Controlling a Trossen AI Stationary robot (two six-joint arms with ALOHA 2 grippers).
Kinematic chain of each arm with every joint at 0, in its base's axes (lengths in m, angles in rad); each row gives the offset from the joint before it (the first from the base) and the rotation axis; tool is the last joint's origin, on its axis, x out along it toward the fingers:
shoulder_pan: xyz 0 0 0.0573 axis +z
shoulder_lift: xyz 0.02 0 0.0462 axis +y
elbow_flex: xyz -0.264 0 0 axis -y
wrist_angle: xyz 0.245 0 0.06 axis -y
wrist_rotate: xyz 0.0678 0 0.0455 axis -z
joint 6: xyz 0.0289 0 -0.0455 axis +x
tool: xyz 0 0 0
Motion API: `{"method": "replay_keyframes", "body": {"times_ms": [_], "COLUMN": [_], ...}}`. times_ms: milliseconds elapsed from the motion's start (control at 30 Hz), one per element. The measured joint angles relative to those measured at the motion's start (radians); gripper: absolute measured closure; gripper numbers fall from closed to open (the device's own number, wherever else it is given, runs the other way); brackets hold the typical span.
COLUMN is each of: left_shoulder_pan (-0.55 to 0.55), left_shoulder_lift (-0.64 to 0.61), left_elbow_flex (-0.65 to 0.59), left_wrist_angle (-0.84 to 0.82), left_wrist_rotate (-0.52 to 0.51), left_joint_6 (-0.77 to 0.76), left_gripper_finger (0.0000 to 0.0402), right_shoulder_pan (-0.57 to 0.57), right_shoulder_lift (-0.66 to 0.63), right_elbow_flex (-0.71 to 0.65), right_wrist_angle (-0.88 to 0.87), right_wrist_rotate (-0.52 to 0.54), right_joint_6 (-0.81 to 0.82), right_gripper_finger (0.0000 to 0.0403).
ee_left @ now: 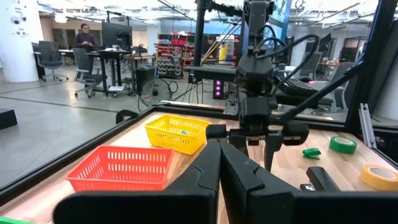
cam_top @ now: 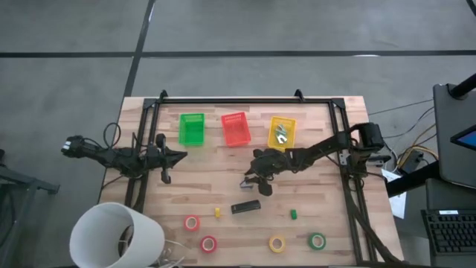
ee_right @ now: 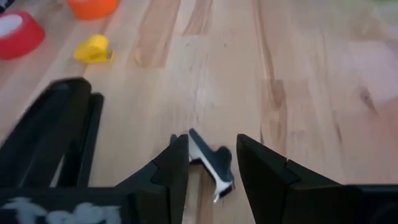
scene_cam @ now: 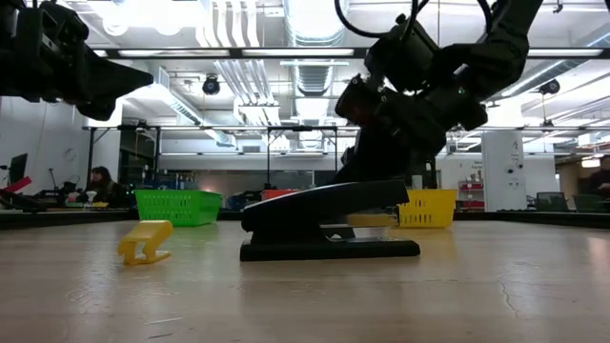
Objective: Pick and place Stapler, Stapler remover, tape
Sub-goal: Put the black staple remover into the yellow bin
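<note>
The black stapler [cam_top: 245,207] lies flat on the table near the middle, and fills the low view [scene_cam: 324,224]. Two red-orange tape rolls [cam_top: 192,222] [cam_top: 208,243], a yellow one [cam_top: 277,243] and a green one [cam_top: 317,240] lie flat along the near edge. My right gripper [cam_top: 259,181] is low over the table, just beyond the stapler. It is open, with its fingers on either side of a small black-and-silver stapler remover [ee_right: 211,163]. My left gripper [cam_top: 178,156] is shut and empty, waiting at the table's left. My right gripper [ee_right: 212,142] comes at the stapler remover from above, slanting. One finger [ee_right: 179,163] stands right against the remover's black side [ee_right: 194,149], but I cannot tell whether it touches. A narrow gap shows at the other finger [ee_right: 255,168].
Green [cam_top: 192,128], red [cam_top: 235,128] and yellow [cam_top: 281,132] baskets stand in a row at the far side; the yellow one holds a silvery item. A tiny yellow block [cam_top: 217,213] and a green block [cam_top: 293,214] flank the stapler. A white cylinder [cam_top: 115,237] overhangs the near-left corner.
</note>
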Motion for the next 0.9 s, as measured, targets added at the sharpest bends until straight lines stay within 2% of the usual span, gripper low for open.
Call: {"method": "replay_keyframes", "body": {"times_ms": [300,900], "left_shoulder_pan": [0.000,0.000], "left_shoulder_lift": [0.000,0.000], "left_elbow_flex": [0.000,0.000], "left_wrist_angle": [0.000,-0.001], "left_wrist_rotate": [0.000,0.000], "left_joint_6": [0.000,0.000], "left_gripper_finger": [0.0392,0.0392], "right_shoulder_pan": [-0.006,-0.004], "right_shoulder_lift": [0.002,0.061], "right_elbow_flex": [0.001,0.003], "right_wrist_angle": [0.019,0.048], "right_wrist_rotate": [0.044,0.044], "right_joint_6": [0.000,0.046], "right_gripper_finger": [0.0291,0.0293]}}
